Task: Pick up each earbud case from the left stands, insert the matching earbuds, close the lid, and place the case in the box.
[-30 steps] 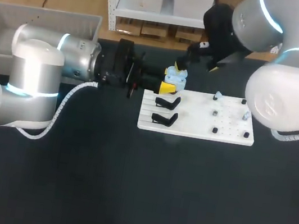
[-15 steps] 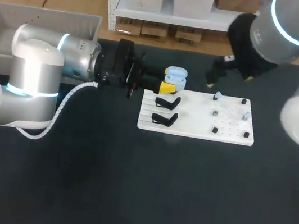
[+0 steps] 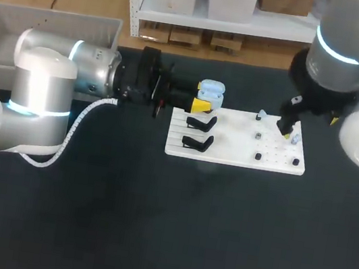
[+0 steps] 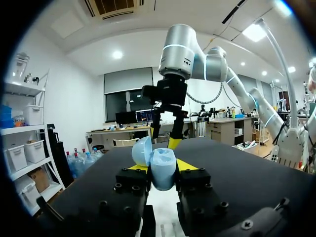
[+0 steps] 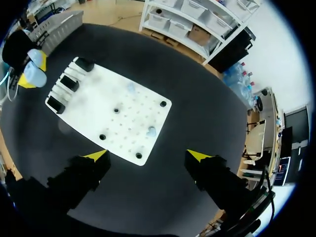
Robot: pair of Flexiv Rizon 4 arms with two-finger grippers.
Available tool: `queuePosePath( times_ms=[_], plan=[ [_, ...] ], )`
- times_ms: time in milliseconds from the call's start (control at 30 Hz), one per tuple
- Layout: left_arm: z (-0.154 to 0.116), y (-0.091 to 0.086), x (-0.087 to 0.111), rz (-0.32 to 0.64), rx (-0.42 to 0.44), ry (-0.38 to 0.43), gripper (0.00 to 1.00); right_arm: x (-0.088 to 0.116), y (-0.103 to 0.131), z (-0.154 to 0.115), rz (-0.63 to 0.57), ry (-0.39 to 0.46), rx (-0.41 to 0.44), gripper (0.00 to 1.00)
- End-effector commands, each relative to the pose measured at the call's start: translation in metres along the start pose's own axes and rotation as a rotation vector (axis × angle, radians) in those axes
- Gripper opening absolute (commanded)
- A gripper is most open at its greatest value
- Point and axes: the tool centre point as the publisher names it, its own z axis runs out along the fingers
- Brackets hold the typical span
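Observation:
A light blue earbud case (image 3: 211, 92) with its lid open is held above the table, near the far edge of the white board's left part. My left gripper (image 3: 203, 103) is shut on it; in the left wrist view the case (image 4: 162, 170) sits upright between the two yellow tips of that gripper (image 4: 163, 167). My right gripper (image 3: 287, 130) hangs open over the board's right part and holds nothing. In the right wrist view the gripper (image 5: 148, 156) stands above the board (image 5: 98, 106), where two small blue earbuds (image 5: 151, 132) (image 5: 130, 88) lie among the pegs.
Black stands (image 3: 200, 122) (image 3: 197, 141) sit on the board's left side. A grey crate (image 3: 19, 27) stands at the far left of the table. My right arm (image 4: 173, 94) rises ahead of the held case.
My right arm has swung away from the held case, to the right and down over the board's right part. The left arm and the case have not moved.

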Motion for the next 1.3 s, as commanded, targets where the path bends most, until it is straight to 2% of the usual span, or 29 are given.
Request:
queuePosePath(
  times_ms=[33,200,233,267,333,367,433,567,700,767,1067,1300],
  plan=[
    [0.000,0.000,0.001,0.002,-0.001,-0.002,0.00,-0.010,-0.002,0.018,-0.005,0.092,0.014,1.00],
    [0.000,0.000,0.001,0.002,-0.001,-0.002,0.00,-0.007,-0.002,0.033,-0.009,0.107,-0.010,1.00],
    [0.000,0.000,0.001,0.002,-0.001,-0.002,0.00,-0.007,-0.003,0.035,-0.009,0.106,-0.015,0.80],
    [0.000,0.000,0.001,0.002,-0.001,-0.002,0.00,-0.007,-0.004,0.035,-0.009,0.102,-0.018,0.65],
    [0.000,0.000,0.001,0.002,-0.001,-0.002,0.00,-0.007,-0.006,0.037,-0.003,0.091,-0.025,0.76],
    [0.000,0.000,0.001,0.002,-0.001,-0.002,0.00,-0.007,-0.007,0.038,-0.003,0.090,-0.023,0.76],
    [0.000,0.000,0.001,0.002,-0.001,-0.002,0.00,-0.007,-0.008,0.039,-0.002,0.087,-0.022,0.71],
    [0.000,0.000,0.001,0.002,-0.001,-0.002,0.00,-0.006,-0.009,0.042,0.006,0.074,-0.014,0.49],
    [0.000,0.000,0.001,0.002,-0.001,-0.002,0.00,-0.006,-0.008,0.045,0.008,0.066,-0.009,0.43],
    [0.000,0.000,0.001,0.002,-0.001,-0.002,0.00,-0.006,-0.007,0.047,0.008,0.065,-0.008,0.41],
    [0.000,0.000,0.001,0.002,-0.001,-0.002,0.00,-0.004,-0.001,0.057,0.013,0.044,0.013,0.44],
    [0.000,0.000,0.001,0.002,-0.001,-0.002,0.00,-0.006,-0.002,0.061,0.021,0.022,0.033,0.38]
  ],
)
